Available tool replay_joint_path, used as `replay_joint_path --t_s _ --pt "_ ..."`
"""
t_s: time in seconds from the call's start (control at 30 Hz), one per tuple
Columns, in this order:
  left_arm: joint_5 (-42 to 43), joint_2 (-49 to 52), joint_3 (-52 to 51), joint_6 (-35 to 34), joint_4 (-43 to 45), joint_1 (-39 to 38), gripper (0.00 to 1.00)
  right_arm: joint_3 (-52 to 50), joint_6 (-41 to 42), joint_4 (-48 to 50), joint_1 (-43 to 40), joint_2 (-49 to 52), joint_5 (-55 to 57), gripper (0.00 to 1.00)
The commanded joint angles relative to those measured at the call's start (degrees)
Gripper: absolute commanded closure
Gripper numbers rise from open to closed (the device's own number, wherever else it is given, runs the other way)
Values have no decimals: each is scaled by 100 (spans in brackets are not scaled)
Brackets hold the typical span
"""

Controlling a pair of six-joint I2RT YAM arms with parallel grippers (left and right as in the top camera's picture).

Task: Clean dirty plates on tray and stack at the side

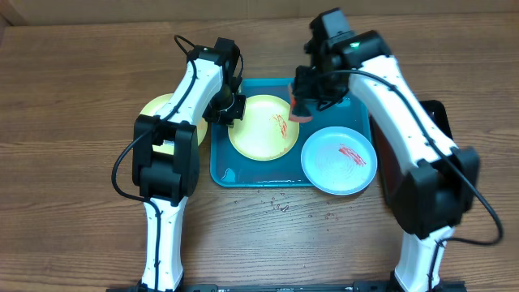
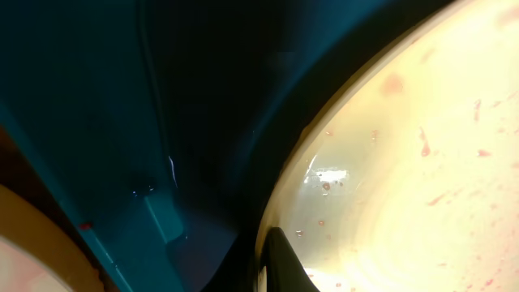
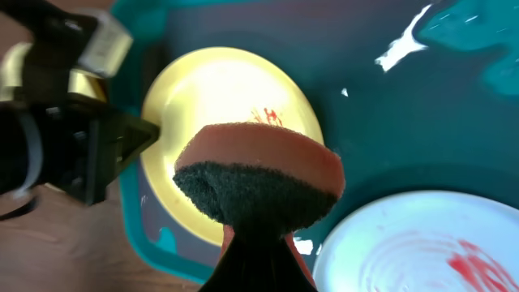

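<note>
Firmly, the right gripper clamps a sponge that hangs over the 2 o'clock rim of the yellow plate, beside red smears. The left gripper is closed on that plate's 10 o'clock rim. The plate lies in the tray. A smeared blue plate sits at the tray's 4 o'clock corner, and a second yellow plate sits on the table at 9 o'clock.

Turquoise tray, red-streaked yellow-green plate and pale blue plate, orange dark-faced sponge.
</note>
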Motion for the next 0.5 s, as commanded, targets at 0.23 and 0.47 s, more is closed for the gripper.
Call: replay_joint_path --t_s 0.23,0.47 --pt "-39 140 -289 -90 111 -24 96 0 173 385 190 837 -44 96" --pt "-39 140 -289 -90 129 -24 96 0 205 393 232 1360 -46 96"
